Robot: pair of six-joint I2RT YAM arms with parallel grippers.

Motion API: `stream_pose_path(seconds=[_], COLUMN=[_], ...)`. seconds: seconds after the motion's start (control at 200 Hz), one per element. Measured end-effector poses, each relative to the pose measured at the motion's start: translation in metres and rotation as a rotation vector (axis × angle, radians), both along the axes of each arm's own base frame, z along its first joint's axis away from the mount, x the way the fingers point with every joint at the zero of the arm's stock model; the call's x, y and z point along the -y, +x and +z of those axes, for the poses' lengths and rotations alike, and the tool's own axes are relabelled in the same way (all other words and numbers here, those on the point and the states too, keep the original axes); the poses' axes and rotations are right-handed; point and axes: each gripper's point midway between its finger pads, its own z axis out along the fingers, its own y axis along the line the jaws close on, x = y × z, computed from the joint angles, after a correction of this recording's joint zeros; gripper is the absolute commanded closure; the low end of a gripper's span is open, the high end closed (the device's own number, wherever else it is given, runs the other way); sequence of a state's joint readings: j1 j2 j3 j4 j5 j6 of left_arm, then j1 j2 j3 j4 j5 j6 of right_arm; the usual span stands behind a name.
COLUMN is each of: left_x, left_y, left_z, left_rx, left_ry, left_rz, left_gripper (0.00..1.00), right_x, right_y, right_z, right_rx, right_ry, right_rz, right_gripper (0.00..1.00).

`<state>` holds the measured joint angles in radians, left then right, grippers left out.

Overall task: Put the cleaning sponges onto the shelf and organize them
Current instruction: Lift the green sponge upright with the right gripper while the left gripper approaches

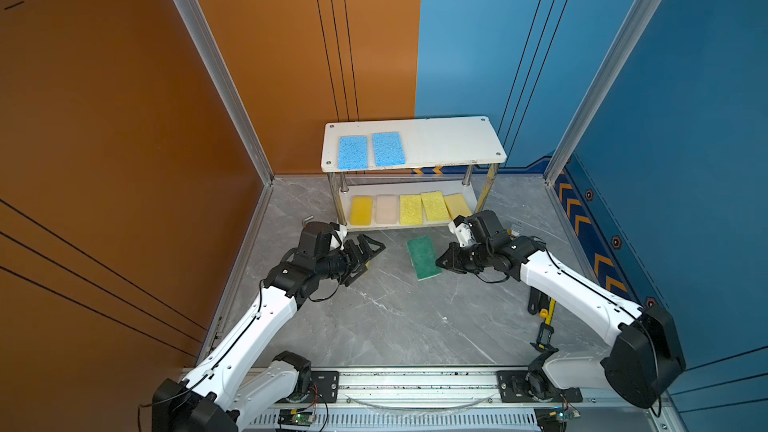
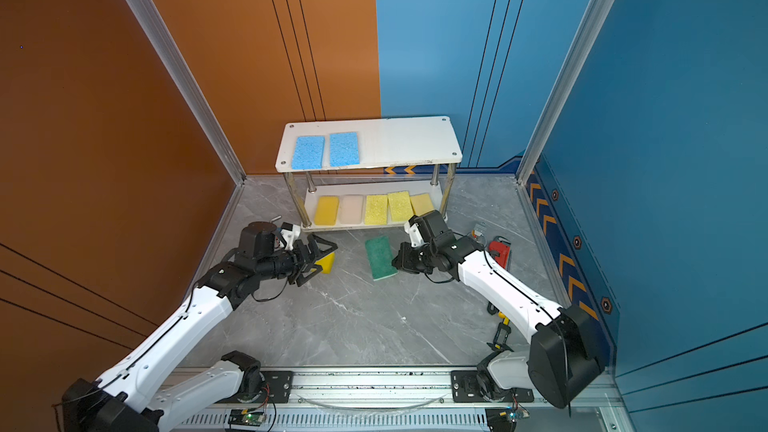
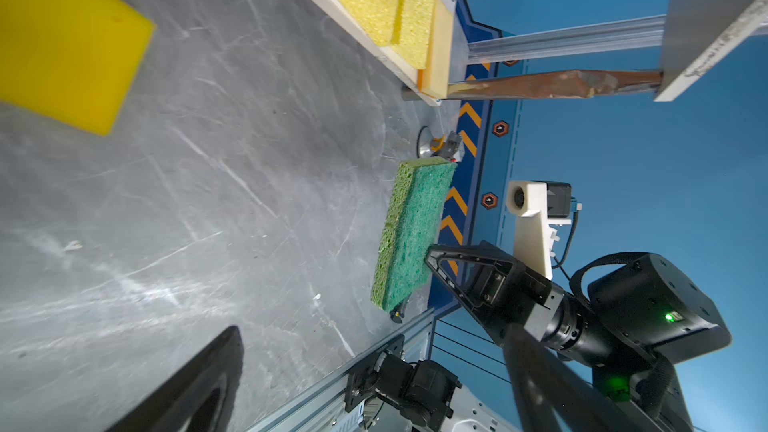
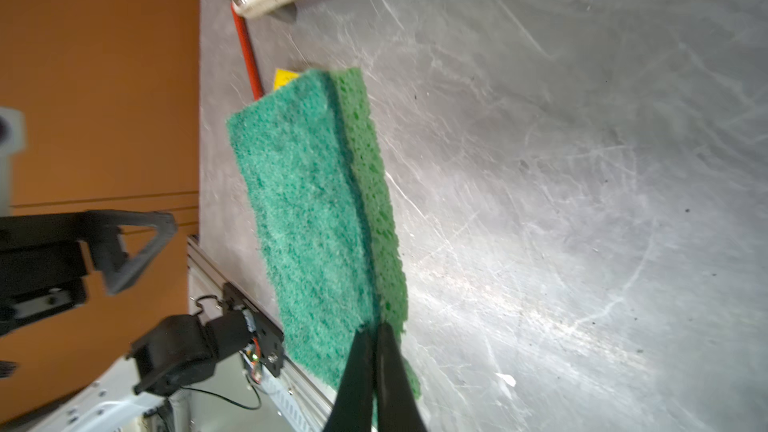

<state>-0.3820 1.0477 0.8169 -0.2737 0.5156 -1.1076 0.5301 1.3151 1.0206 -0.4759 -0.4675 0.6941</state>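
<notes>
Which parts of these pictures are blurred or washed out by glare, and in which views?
Left wrist view: the bright yellow sponge is soft, out of focus. Right wrist view: the green sponge is slightly smeared, and glare lies on the table. Both top views are sharp.

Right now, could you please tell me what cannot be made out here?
- Loose bright yellow sponge: mostly behind the open left gripper in both top views; cut by the frame edge in the left wrist view.
- Tan sponge: near end behind the right arm's wrist in both top views.
- Whether the shut right gripper pinches the dark green sponge: its fingers cover that edge.
</notes>
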Motion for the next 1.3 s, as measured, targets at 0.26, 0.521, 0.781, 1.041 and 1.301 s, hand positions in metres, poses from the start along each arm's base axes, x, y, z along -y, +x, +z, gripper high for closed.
stream_pose_path(seconds=[0.26, 0.521, 0.781, 1.041, 1.301], left_x=[0.055, 0.062, 0.072, 0.074, 0.073], left_y=[0.026, 0.034, 0.044, 0.045, 0.042], left_z=[0.044, 0.055, 0.066, 0.078, 0.084], left_rx=[0.123, 0.157, 0.177, 0.208, 0.219], left_ry=[-0.101, -0.119, -0.13, -0.151, -0.16], left_rz=[-0.101, -0.108, -0.128, -0.135, -0.133], left_gripper=[0.01, 0.07, 0.24, 0.54, 0.76], right_x=[-0.002, -0.022, -0.039, -0.042, -0.043], right_y=[0.01, 0.003, -0.012, -0.012, -0.013], right_z=[0.045, 0.082, 0.09, 0.09, 0.093], right_rx=[0.02, 0.038, 0.027, 0.026, 0.03], right_ry=[0.116, 0.198, 0.225, 0.226, 0.229], right_rz=[-0.092, -0.04, 0.031, 0.038, 0.043], right_gripper=[1.0, 1.0, 1.0, 1.0, 1.0])
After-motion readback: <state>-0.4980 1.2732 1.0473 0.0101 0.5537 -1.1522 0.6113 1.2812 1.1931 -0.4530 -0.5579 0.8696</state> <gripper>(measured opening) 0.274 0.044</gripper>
